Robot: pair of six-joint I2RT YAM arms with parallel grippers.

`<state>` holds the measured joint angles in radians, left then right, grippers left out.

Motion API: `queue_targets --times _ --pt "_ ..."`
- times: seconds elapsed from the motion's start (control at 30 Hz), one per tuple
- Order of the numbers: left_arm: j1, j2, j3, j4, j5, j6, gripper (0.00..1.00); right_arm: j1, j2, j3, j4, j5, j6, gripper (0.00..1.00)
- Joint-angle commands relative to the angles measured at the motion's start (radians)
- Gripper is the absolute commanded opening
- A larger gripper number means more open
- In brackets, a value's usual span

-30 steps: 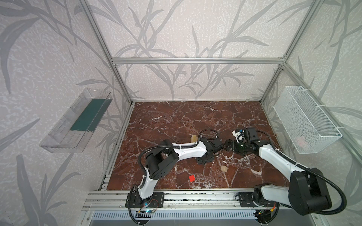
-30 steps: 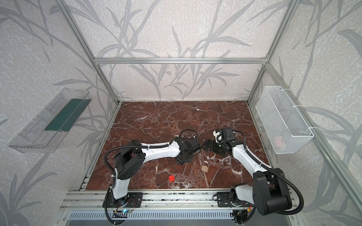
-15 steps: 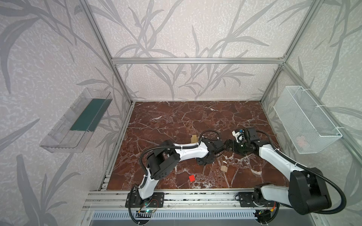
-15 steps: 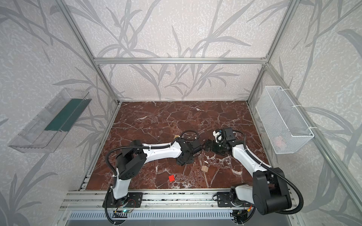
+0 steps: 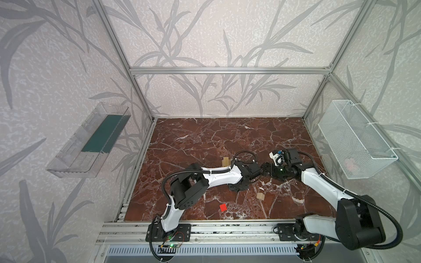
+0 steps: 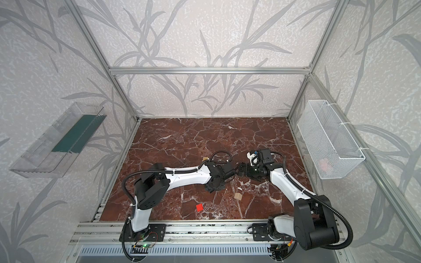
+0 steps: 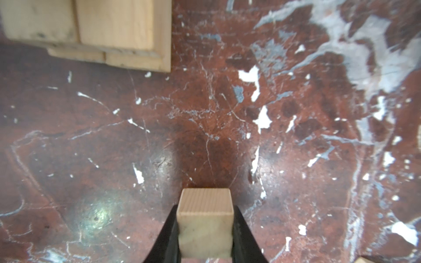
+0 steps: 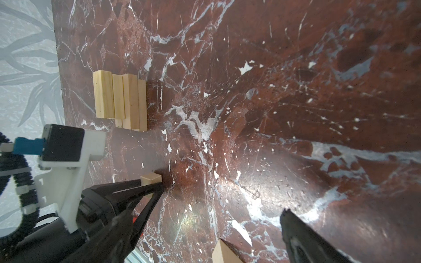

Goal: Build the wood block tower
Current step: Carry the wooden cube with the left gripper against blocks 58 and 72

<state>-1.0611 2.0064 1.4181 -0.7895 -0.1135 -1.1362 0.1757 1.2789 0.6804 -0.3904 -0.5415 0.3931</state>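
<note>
Left pincer pinches a pale cube right of the tower; right pincer stands spread.

Lab robot cell: aluminium frame, patterned wall panels.

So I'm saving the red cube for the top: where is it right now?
In both top views the red cube lies alone on the marble table near its front edge, left of a loose pale cube.
</note>
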Motion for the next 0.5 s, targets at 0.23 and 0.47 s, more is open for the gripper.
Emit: queue_targets --times 0.23,0.47 --pt "0.016 -0.204 -0.013 -0.142 -0.067 0.169 0.23 0.077 -0.029 0.075 -0.098 -0.002 -0.044 0.99" --pt "0.093 -0.271 0.045 -0.213 -0.025 0.284 0.22 0.162 -0.028 0.092 -0.096 0.039 -0.02 0.99"
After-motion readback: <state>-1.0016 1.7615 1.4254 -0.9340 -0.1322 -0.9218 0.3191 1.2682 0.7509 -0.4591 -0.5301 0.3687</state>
